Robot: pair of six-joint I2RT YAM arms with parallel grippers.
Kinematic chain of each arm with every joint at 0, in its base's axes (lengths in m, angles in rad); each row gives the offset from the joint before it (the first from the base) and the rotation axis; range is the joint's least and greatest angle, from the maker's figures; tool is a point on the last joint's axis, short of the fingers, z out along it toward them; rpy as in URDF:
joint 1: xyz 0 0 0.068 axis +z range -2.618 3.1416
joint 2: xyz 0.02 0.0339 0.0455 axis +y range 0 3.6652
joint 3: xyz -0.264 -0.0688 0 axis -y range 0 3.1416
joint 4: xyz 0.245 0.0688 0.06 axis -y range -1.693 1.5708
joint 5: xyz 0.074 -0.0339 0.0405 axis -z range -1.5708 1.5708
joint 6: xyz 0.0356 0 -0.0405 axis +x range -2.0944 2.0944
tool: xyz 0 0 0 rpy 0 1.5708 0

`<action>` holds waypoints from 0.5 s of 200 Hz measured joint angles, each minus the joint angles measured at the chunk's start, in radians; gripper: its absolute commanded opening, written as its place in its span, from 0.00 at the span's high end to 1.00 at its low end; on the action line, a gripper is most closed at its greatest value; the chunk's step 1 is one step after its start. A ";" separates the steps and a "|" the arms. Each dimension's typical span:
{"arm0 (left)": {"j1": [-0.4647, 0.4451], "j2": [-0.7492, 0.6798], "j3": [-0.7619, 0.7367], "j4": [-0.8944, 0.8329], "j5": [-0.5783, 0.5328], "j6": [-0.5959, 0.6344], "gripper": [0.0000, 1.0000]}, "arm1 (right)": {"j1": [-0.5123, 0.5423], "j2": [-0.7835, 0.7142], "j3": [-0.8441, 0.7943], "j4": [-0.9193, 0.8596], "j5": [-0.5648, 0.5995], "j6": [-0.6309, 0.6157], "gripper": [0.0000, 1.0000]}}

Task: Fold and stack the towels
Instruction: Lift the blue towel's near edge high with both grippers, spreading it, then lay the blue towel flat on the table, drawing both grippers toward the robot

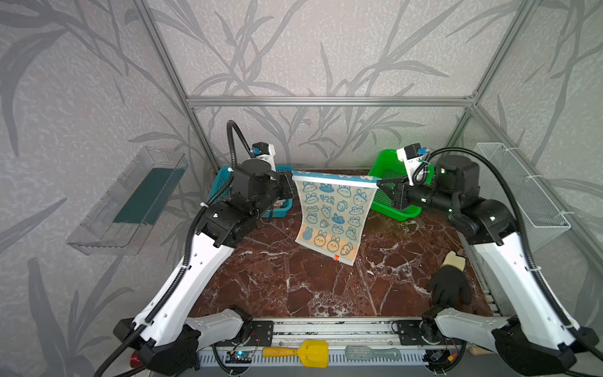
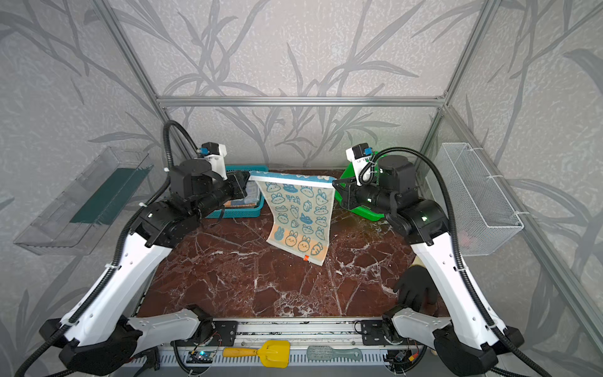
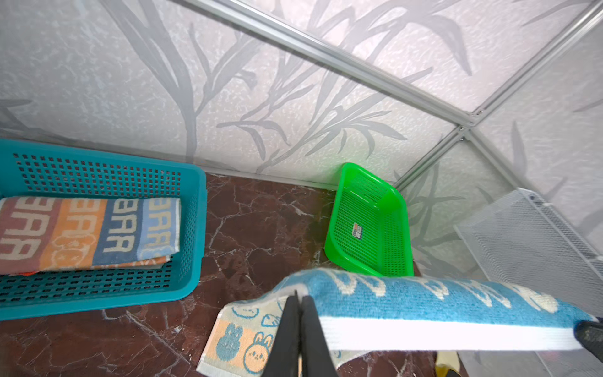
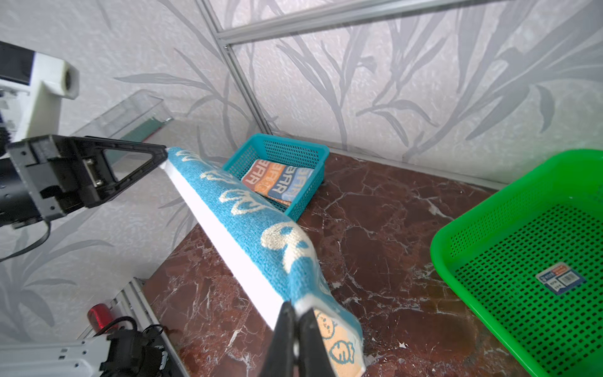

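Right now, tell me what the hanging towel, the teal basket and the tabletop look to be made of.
The hanging towel looks like terry cloth, likely cotton: a looped, fuzzy pile shows in the wrist views. The teal basket looks like moulded plastic, slightly glossy, with a grid of holes. The tabletop has a shiny red-brown marble look with white veins; stone or printed laminate, I cannot tell.

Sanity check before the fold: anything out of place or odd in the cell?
A black glove lies on the table by the right arm's base, unrelated to the folding. The green basket appears tipped up at the back. The held bunny towel looks fine.
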 measured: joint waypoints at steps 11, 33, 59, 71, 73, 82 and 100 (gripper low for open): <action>-0.008 -0.015 0.041 -0.017 0.023 -0.002 1.00 | 0.003 -0.027 0.033 -0.017 -0.017 -0.009 1.00; -0.016 -0.034 0.105 -0.036 0.080 -0.018 1.00 | 0.004 -0.050 0.089 -0.043 -0.037 -0.015 1.00; -0.016 -0.009 0.137 -0.043 0.096 -0.028 1.00 | 0.003 -0.019 0.118 -0.054 -0.027 -0.018 1.00; -0.010 0.025 0.144 -0.046 0.080 -0.024 1.00 | -0.007 0.018 0.126 -0.056 -0.015 -0.017 1.00; -0.008 0.031 0.146 -0.047 0.077 -0.025 1.00 | -0.010 0.026 0.129 -0.056 -0.013 -0.017 1.00; 0.000 0.059 0.148 -0.045 0.064 -0.022 1.00 | -0.027 0.070 0.134 -0.056 -0.006 -0.015 1.00; 0.024 0.150 0.146 -0.044 0.044 -0.012 1.00 | -0.061 0.172 0.135 -0.048 0.000 -0.009 1.00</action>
